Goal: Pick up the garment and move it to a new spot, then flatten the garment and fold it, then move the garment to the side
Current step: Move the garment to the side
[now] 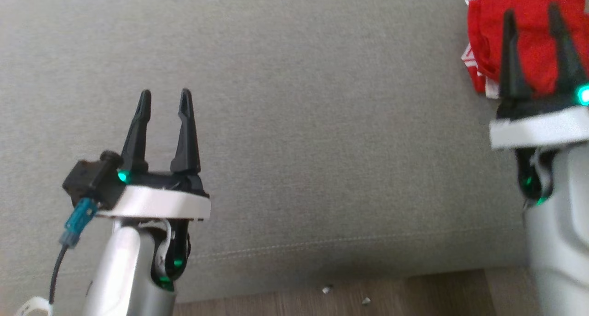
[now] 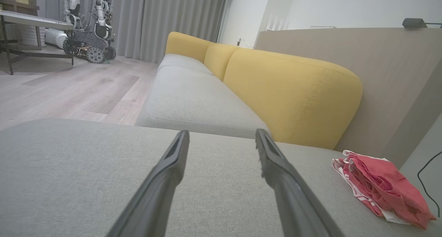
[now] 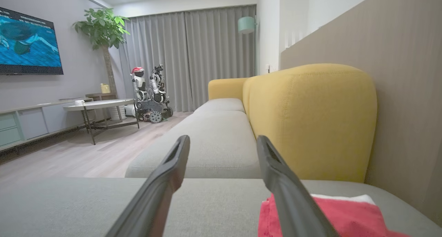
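A folded red garment with white trim (image 1: 529, 35) lies on the grey sofa seat (image 1: 299, 100) at the top right of the head view. The left wrist view shows the garment (image 2: 380, 188) at its lower right, and the right wrist view has the garment (image 3: 338, 216) at its bottom right. My right gripper (image 1: 531, 12) hovers over the cloth, open, with nothing between its fingers. My left gripper (image 1: 164, 94) stands open over bare cushion at the lower left, far from the garment.
The seat's front seam and a strip of wooden floor (image 1: 368, 293) run along the bottom of the head view. Yellow back cushions (image 2: 293, 92) line the sofa's far side, with a wood-panelled wall (image 3: 407, 75) behind. A low table (image 3: 100, 107) and another robot (image 3: 150, 92) stand across the room.
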`<state>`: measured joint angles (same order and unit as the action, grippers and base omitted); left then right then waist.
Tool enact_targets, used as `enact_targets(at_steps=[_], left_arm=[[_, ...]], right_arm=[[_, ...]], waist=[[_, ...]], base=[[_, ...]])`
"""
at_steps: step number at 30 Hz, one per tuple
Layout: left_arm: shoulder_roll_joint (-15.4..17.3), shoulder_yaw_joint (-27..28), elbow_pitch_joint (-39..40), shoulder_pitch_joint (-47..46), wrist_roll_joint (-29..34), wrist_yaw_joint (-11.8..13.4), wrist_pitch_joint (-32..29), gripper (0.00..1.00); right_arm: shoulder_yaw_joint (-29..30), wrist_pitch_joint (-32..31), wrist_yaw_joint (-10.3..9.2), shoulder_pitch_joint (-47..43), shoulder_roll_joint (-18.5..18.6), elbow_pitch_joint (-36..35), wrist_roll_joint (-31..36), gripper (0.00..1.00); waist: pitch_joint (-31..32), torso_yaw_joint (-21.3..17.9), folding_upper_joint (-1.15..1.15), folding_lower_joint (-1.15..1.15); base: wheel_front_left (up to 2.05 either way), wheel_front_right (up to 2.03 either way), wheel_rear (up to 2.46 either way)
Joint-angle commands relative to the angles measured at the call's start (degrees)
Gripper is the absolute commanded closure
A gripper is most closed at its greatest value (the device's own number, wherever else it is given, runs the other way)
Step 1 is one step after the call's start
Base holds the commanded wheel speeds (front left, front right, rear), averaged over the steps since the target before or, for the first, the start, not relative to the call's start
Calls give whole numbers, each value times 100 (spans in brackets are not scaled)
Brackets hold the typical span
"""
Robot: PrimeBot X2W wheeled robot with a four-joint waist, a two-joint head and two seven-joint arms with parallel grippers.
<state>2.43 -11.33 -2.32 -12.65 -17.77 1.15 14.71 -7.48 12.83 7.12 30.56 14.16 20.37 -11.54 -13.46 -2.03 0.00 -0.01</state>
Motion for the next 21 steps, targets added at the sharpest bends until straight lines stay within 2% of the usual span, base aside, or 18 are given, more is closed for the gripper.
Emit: enact_targets(at_steps=[1,12,21], left_arm=[[44,214,236,-30,-16,37,29,0],[44,145,358,375,-26,110,29,0],[44,93,362,384,-38,175,29,0]], right_arm=[[12,75,36,-202,-140,-312,150,0],[470,184,36,-1273,-822,-880,904,0],[446,208,36,-1416,-985,-957,1096,0]], waist=[[195,170,0,1],[354,316,0,1],[382,294,0,1]], base=[[0,0,0],[0,0,0],[0,0,0]])
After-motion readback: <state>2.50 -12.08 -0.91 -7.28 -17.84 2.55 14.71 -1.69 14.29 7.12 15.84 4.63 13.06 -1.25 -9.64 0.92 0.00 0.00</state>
